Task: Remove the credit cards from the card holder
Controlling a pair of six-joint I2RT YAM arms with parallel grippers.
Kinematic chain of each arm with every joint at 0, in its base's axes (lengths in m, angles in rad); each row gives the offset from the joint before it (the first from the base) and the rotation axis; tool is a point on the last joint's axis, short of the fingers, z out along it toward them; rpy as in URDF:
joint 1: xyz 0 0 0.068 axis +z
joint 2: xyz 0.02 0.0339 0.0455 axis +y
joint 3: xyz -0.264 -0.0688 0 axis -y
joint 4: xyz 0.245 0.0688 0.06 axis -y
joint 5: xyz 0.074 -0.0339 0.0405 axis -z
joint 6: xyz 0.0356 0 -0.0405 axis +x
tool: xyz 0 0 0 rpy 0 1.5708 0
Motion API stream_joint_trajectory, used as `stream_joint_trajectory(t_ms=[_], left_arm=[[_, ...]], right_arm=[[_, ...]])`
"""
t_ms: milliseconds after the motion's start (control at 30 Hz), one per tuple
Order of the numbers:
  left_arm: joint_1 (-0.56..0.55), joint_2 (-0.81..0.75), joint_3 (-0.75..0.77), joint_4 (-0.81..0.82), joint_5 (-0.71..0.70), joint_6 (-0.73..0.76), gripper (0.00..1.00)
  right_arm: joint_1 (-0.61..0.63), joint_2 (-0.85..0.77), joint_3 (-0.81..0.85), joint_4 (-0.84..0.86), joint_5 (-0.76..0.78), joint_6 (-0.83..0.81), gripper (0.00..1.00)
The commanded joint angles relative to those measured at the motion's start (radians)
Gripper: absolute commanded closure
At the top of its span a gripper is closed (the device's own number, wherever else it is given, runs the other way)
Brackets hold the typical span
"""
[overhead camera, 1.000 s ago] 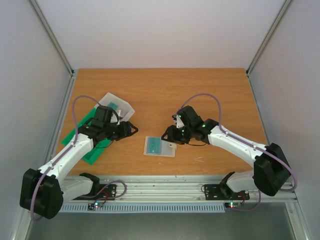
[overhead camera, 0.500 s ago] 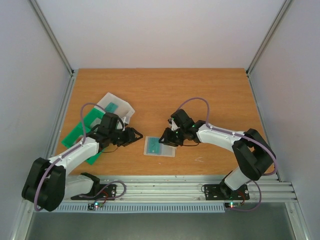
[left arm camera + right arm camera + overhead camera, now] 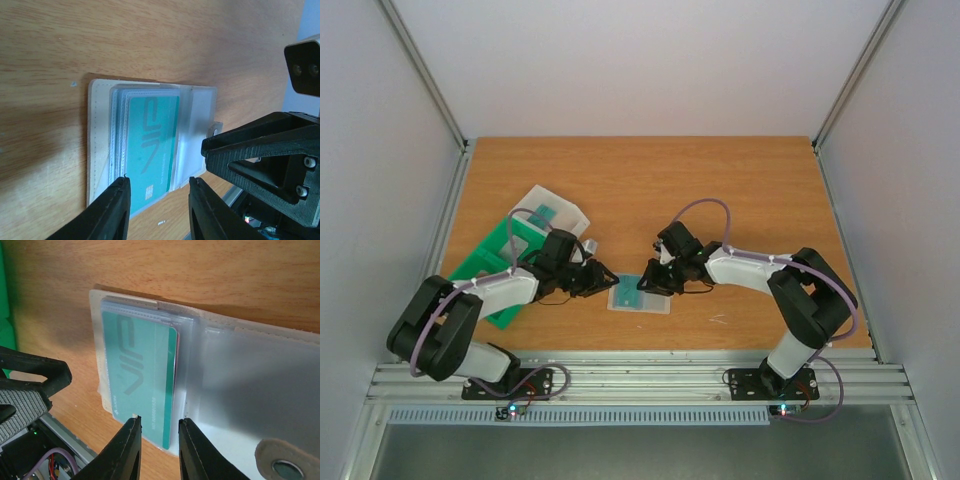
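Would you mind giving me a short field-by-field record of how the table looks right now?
Card holder: lies open and flat on the table, between both grippers
Teal card: inside its pocket, a red edge showing behind it
Left gripper: jaws apart, over the teal card's end
Right gripper: jaws apart, over the teal card's end
Green tray: far left, beside the clear box
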Motion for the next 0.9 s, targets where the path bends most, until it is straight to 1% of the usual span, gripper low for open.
stream_joint_trajectory(t_ms=[0,167,333,533,867], left_arm=[[-0.013,0.033,-0.027,0.101,0.006,-0.013,0.72],[-0.014,0.037,-0.052,0.078,-0.051,-0.003,0.75],[-0.014,0.068,-0.067,0.139,-0.011,-0.012,0.78],[-0.014,0.111,-0.073,0.187,0.006,-0.031,0.82],[-0.014,0.129,-0.072,0.148,-0.016,-0.015,0.91]], right_arm=[[0.007,0.030,0.006,0.037,-0.021,-0.011,0.78],[0.008,0.049,0.000,0.052,-0.023,-0.011,0.80],[0.007,0.064,-0.005,0.067,-0.039,-0.009,0.82],[0.008,0.084,-0.003,0.071,-0.036,-0.014,0.83],[0.008,0.103,-0.016,0.088,-0.028,-0.014,0.87]])
